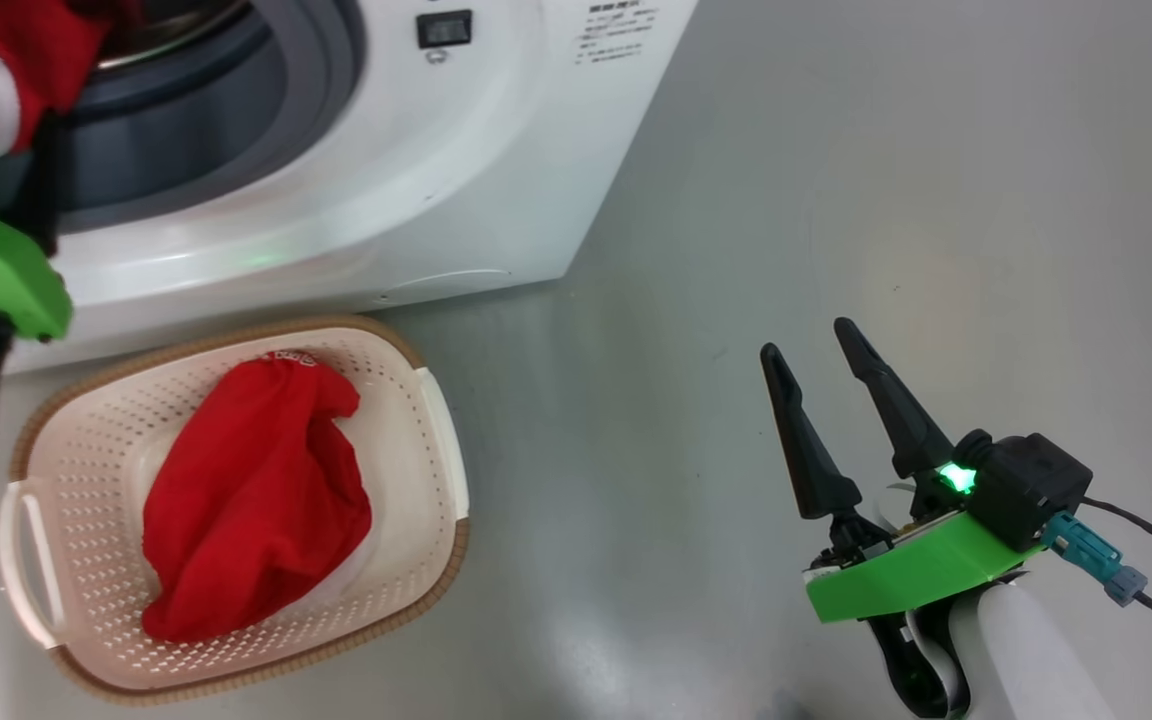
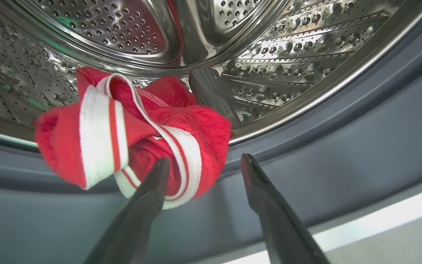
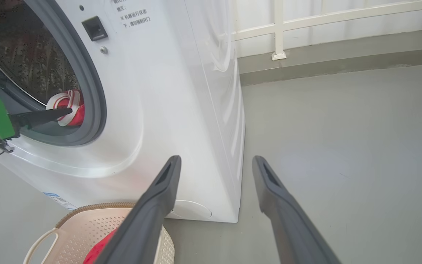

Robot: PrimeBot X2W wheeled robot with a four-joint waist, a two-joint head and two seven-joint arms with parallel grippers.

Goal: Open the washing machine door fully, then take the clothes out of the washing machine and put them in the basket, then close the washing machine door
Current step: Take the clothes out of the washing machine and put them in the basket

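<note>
Now, head view: the basket (image 1: 86,440) sits just before the washing machine (image 1: 456,200), a red garment (image 1: 256,500) inside; the right gripper (image 1: 806,338), jaws apart, hangs over bare floor (image 1: 936,200). Left wrist view: the left gripper (image 2: 205,159), jaws apart, sits at a striped garment (image 2: 64,139) on the grey ring (image 2: 343,154). Right wrist view: open floor lies beside the machine.

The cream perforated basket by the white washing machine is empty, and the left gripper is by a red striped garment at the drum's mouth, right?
Not empty: the head view shows a crumpled red fabric garment lying in the cream perforated plastic basket. The rest holds.
</note>
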